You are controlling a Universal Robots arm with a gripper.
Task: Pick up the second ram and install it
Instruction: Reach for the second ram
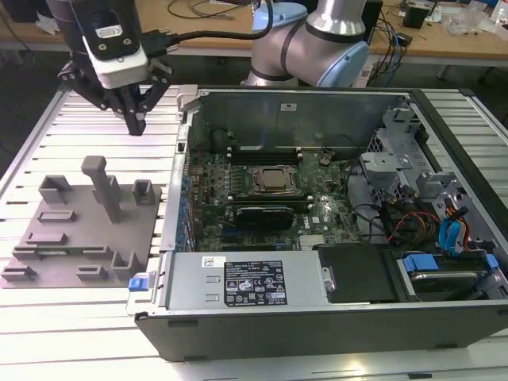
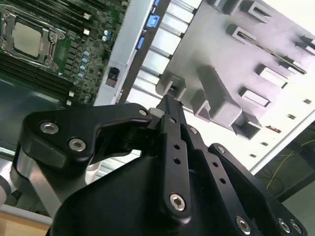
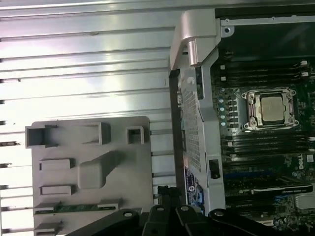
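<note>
Nearest me in the exterior view is the desk [image 1: 71, 333], a bed of pale ribbed aluminium slats, and on it the open computer case [image 1: 317, 333] with its dark, smooth front wall. Just inside that wall I see a silver sheet-metal box [image 1: 190, 274] carrying a black label. At the exterior view's left, beside the case, lies the holder tray [image 1: 71, 238], matte grey plastic moulded into blocky posts and shallow rectangular slots. In both wrist views the second ram [image 3: 78, 207] [image 2: 278, 55] stands on edge in one of those slots, a thin green strip, on the tray's side away from its tall posts. Deeper in the case the green motherboard [image 1: 214, 206] is dense with small parts, with a square metal processor socket [image 1: 274, 179] in the middle and dark slot rows beside it. Red and black cables [image 1: 413, 222] bunch up among grey brackets at the exterior view's right. Beyond the tray, the tool [image 1: 136, 125] hangs over bare slats near the case's far corner, black angular links narrowing to a point, its fingers [image 2: 170, 105] pressed together on nothing and well apart from the ram. Behind it the arm [image 1: 317, 40], glossy grey with blue caps, rises past the case's rear wall.
</note>
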